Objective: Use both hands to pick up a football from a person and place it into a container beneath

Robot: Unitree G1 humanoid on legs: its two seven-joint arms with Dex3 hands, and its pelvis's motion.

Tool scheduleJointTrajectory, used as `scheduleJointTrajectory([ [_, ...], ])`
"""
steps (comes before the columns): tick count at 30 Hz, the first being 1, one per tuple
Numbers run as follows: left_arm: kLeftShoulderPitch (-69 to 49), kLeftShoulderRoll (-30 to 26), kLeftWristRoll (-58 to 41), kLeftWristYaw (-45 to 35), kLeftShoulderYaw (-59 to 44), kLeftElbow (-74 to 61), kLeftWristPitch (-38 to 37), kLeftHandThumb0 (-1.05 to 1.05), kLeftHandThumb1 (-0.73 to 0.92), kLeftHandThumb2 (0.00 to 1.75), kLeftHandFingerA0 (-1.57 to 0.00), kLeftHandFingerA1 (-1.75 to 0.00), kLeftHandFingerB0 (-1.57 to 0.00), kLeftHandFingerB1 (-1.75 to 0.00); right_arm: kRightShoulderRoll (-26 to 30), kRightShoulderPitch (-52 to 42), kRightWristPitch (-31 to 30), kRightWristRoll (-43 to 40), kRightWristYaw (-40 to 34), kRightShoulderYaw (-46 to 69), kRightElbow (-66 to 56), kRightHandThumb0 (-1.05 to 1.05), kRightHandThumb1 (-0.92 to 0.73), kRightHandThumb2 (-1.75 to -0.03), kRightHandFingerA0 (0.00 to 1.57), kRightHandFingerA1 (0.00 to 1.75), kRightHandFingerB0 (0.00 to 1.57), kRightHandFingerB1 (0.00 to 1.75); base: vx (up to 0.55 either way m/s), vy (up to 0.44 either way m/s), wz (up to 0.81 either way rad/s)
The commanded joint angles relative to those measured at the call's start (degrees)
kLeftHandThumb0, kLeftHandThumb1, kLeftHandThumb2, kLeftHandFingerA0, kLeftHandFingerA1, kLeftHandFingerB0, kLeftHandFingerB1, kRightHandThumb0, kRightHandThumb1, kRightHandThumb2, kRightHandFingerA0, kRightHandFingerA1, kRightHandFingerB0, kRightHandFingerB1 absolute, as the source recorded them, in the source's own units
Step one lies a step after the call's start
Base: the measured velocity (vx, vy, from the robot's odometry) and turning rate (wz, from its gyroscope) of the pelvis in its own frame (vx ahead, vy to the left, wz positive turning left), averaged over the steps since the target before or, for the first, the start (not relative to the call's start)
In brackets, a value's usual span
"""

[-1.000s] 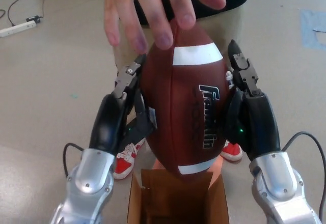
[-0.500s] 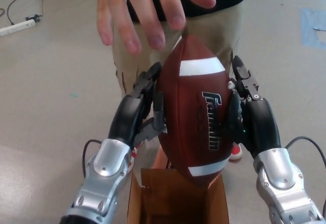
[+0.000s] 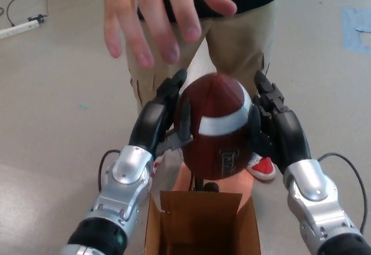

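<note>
Here's the football [image 3: 215, 126], brown with a white stripe band, clamped between both robot hands right above the cardboard box [image 3: 200, 223]. Its long axis runs steeply toward the camera, so one pointed end faces up at the lens and the far end dips toward the box mouth; the ball looks foreshortened, nearly round. The left hand [image 3: 165, 119] presses its black fingers against the ball's left flank, the thumb tucked on the near side, and the right hand [image 3: 272, 124] is pressed flat on the opposite flank, so the ball is squeezed between the two, not resting on anything. Above, a person's hand [image 3: 153, 11] hangs open with fingers spread, clear of the ball, a gap of floor and trouser showing between fingertips and leather. The person stands just behind, in tan trousers [image 3: 232, 40], with a red shoe [image 3: 262, 167] peeking out below the right hand. The box sits open-topped directly beneath, its flaps up, the interior dark and roomy; the ball's lower end is near the back rim but not touching it as far as can be seen. To either side the floor [image 3: 52, 110] is open. Far upper left lies a white power strip [image 3: 17, 30] with a cable, well apart. A blue patch [image 3: 356, 29] marks the floor at far right.
</note>
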State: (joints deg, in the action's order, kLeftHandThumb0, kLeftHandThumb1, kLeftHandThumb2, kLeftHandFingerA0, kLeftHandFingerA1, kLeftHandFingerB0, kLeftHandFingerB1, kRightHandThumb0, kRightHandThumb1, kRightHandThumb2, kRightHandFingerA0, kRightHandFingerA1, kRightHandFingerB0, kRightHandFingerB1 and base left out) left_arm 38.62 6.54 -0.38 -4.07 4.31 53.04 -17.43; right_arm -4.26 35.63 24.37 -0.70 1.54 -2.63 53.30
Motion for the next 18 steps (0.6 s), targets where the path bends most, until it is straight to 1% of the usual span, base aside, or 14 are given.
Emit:
scheduleJointTrajectory([
  [1, 3.8, -0.6, 0.0, -1.2, -1.5, 3.7, -3.3, -0.84, 0.88, 1.21, 0.0, -0.11, 0.0, -0.11, -0.9, 4.5, 5.3, -1.3, 3.1, 2.1, 5.4, -0.82, -0.88, -1.12, 0.0, 0.0, 0.0, 0.06, 0.0, 0.0, 0.0],
  [3, 4.9, -1.0, -0.2, -1.3, -2.3, 5.1, -3.5, -0.89, 0.91, 1.22, 0.0, -0.07, 0.0, -0.08, -1.1, 6.1, 5.1, -1.1, 3.5, 2.6, 7.3, -0.83, -0.88, -1.13, 0.0, 0.0, 0.0, 0.05, 0.0, 0.0, 0.0],
  [6, 5.4, -1.7, -0.1, -1.3, -3.1, 6.6, -4.1, -0.85, 0.89, 1.22, 0.0, -0.11, 0.0, -0.12, -1.0, 7.5, 4.6, 0.2, 3.0, 2.3, 9.3, -0.83, -0.88, -1.15, 0.0, 0.0, 0.0, 0.04, 0.0, 0.0, 0.0],
  [7, 5.4, -2.7, -1.4, -3.0, -4.3, 6.5, -2.0, -0.85, 0.84, 1.2, 0.0, -0.12, 0.0, -0.12, 0.0, 8.2, 2.6, 3.2, -0.1, 0.7, 10.0, -0.76, -0.92, -0.92, 0.0, 0.0, 0.0, 0.07, 0.0, 0.0, 0.0],
  [8, 5.5, -3.4, -2.0, -3.9, -5.1, 6.8, -1.5, -0.86, 0.86, 1.19, 0.0, -0.11, 0.0, -0.1, 0.4, 8.7, 1.4, 4.0, -1.4, 0.3, 10.5, -0.84, -0.9, -1.24, 0.0, 0.12, 0.0, 0.11, 0.0, 0.0, 0.0],
  [10, 5.5, -4.2, -2.4, -2.7, -6.6, 6.9, -1.0, -0.93, 0.88, 1.2, 0.0, -0.07, 0.0, -0.06, 0.7, 9.2, -0.7, 3.1, -2.7, 1.3, 10.9, -0.88, -0.91, -1.24, 0.0, 0.09, 0.0, 0.08, 0.0, 0.0, 0.0],
  [11, 5.8, -4.9, -2.8, -3.0, -7.3, 7.2, -0.6, -0.84, 0.92, 0.8, 0.0, 0.0, 0.0, -0.01, 0.9, 9.4, -1.3, 2.4, -3.0, 2.1, 11.0, -0.87, -0.92, -1.23, 0.0, 0.09, 0.0, 0.08, 0.0, 0.0, 0.0],
  [12, 6.2, -5.8, -3.2, -3.6, -8.2, 7.6, -0.1, -0.84, 0.92, 0.8, 0.0, 0.0, 0.0, -0.01, 1.2, 9.7, -1.9, 1.6, -3.1, 2.9, 11.2, -0.87, -0.92, -1.23, 0.0, 0.09, 0.0, 0.08, 0.0, 0.0, 0.0],
  [13, 5.8, -8.1, -3.6, -4.6, -9.4, 8.3, -1.1, -0.82, 0.92, 0.79, 0.0, 0.0, 0.0, -0.1, 1.9, 9.2, -2.5, -0.7, -1.9, 5.0, 10.5, -0.89, -0.92, -1.23, 0.0, 0.08, 0.0, 0.07, 0.0, 0.0, 0.0],
  [14, 5.8, -10.8, -3.4, -4.8, -10.5, 9.2, -1.3, -0.83, 0.92, 0.78, 0.0, 0.0, 0.0, -0.07, 3.3, 9.0, -2.8, -1.5, -1.5, 6.4, 9.9, -0.89, -0.92, -1.23, 0.0, 0.08, 0.0, 0.07, 0.0, 0.0, 0.0],
  [15, 6.0, -12.1, -3.7, -5.2, -11.2, 9.8, -0.7, -0.86, 0.79, 1.01, 0.0, 0.0, 0.0, -0.02, 4.1, 8.8, -2.5, -1.5, -1.3, 7.1, 9.8, -0.89, -0.92, -1.22, 0.0, 0.08, 0.0, 0.07, 0.0, 0.0, 0.0],
  [16, 6.1, -12.9, -4.1, -5.9, -11.9, 10.2, 0.0, -0.86, 0.79, 1.01, 0.0, 0.0, 0.0, -0.02, 4.5, 8.6, -2.1, -1.6, -1.0, 7.7, 9.7, -0.89, -0.92, -1.22, 0.0, 0.08, 0.0, 0.07, 0.0, 0.0, 0.0],
  [17, 6.4, -14.6, -4.2, -6.6, -12.4, 10.9, 1.1, -0.93, 0.89, 1.21, 0.0, -0.06, 0.0, -0.05, 5.6, 8.4, -1.5, -1.8, -0.5, 8.4, 9.5, -0.91, -0.92, -1.23, 0.0, 0.07, 0.0, 0.06, 0.0, 0.0, 0.0],
  [18, 6.6, -16.3, -4.5, -7.4, -13.3, 11.6, 1.5, -0.9, 0.81, 1.06, 0.0, 0.0, 0.0, -0.01, 6.8, 8.2, -0.7, -2.1, -0.2, 9.4, 9.0, -0.91, -0.92, -1.21, 0.0, 0.07, 0.0, 0.06, 0.0, 0.0, 0.0],
])
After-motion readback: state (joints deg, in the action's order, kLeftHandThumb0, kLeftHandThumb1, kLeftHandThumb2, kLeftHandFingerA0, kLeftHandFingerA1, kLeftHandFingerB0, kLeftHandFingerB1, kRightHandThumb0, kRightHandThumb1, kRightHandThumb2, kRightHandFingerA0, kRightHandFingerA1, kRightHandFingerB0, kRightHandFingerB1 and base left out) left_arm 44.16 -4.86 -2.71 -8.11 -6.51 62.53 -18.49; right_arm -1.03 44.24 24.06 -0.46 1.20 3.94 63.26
